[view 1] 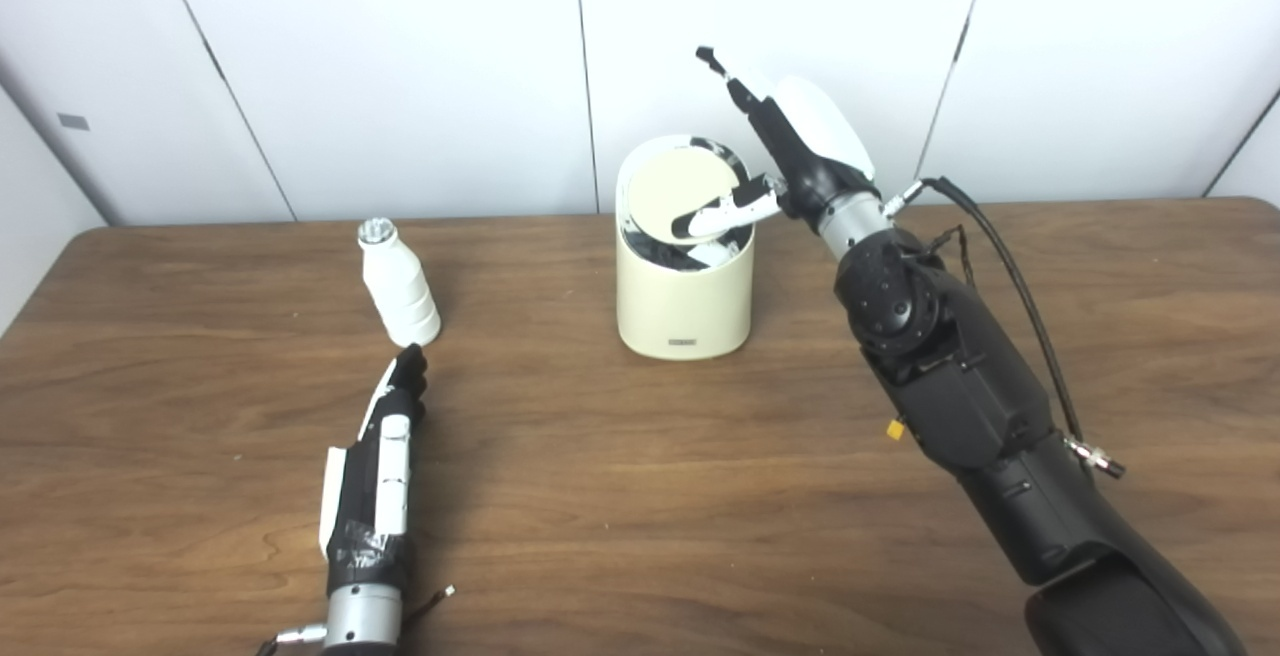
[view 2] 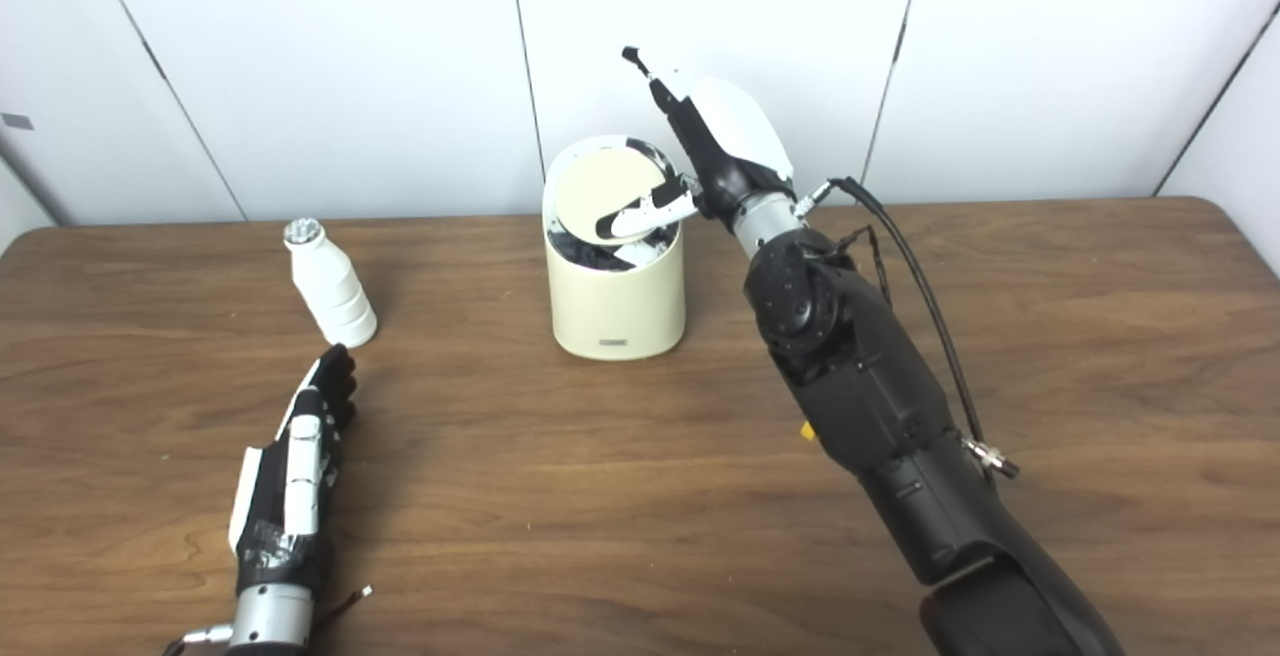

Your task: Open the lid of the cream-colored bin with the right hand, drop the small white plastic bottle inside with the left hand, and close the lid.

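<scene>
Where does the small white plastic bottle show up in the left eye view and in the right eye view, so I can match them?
Left eye view: small white plastic bottle stands upright left of centre, just beyond the left hand.
Right eye view: same bottle, further toward the left edge.
Shared landmark: the cream-colored bin, to the bottle's right in both views, with the right hand at its lid.

1. A small label plate (view 1: 684, 342) is seen low on the front of the cream-colored bin (view 1: 660, 301); its print is too small to be read.
2. No other text is seen.
</scene>
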`<state>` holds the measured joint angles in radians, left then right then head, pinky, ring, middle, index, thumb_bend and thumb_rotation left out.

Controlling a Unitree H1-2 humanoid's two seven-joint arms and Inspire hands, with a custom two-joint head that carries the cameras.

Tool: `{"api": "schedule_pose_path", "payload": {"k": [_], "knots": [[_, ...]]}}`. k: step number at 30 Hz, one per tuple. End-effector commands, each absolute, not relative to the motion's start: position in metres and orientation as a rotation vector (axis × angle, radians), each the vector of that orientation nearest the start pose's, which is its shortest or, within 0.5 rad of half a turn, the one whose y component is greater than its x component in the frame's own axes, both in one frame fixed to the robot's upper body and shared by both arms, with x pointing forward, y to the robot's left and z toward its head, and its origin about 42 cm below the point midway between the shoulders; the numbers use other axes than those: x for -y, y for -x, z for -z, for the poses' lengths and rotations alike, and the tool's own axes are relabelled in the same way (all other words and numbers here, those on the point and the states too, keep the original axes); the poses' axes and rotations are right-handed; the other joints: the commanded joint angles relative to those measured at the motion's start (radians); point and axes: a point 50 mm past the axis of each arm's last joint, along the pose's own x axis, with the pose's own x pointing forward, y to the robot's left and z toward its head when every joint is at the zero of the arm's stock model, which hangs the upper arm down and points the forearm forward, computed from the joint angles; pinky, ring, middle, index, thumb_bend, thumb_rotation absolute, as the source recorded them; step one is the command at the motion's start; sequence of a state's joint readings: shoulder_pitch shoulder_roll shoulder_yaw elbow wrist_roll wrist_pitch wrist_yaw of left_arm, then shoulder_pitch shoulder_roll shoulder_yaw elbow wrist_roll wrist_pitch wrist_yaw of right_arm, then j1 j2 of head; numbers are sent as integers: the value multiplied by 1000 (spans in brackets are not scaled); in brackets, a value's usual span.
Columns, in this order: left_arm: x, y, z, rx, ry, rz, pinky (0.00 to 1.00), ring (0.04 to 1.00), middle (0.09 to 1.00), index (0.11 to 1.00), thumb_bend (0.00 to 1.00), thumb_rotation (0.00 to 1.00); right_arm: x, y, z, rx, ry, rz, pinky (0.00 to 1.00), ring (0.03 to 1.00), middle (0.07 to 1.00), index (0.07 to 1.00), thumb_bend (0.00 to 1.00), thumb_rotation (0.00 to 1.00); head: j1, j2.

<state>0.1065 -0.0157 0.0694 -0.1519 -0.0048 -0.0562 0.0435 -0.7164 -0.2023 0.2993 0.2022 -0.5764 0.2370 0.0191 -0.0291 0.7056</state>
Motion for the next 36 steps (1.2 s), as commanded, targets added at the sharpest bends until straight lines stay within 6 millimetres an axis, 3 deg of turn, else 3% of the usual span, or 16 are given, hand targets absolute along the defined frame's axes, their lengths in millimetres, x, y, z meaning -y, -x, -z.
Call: {"api": "schedule_pose_path", "payload": {"k": [1,7,11,18,26,33,36], "knots": [[-230,-247,-110,101,13,-143,971,963,946,949,565,1000,159,-469,-291,356,923,-100,934,957,946,951,902,122,0,3],[-230,-246,-110,96,10,-141,974,969,953,953,569,1000,162,-468,-289,326,850,-76,922,936,938,943,816,255,1,0],[-230,-246,-109,97,6,-137,964,968,951,953,558,1000,168,-466,-290,325,806,-50,860,907,924,933,774,351,0,-1],[-233,-247,-107,101,5,-130,966,965,953,953,527,1000,196,-428,-299,383,620,-1,801,909,941,949,654,558,1,-6],[-238,-248,-107,99,-6,-131,970,962,954,954,488,1000,222,-380,-279,305,483,6,825,899,934,933,600,619,2,-9],[-241,-248,-108,97,-12,-131,968,958,954,954,457,1000,245,-361,-250,222,249,-4,918,956,963,952,560,569,-2,-7],[-243,-248,-109,97,-5,-130,976,955,953,955,472,1000,253,-350,-237,185,180,-9,987,960,971,961,559,630,-2,-5]]}}
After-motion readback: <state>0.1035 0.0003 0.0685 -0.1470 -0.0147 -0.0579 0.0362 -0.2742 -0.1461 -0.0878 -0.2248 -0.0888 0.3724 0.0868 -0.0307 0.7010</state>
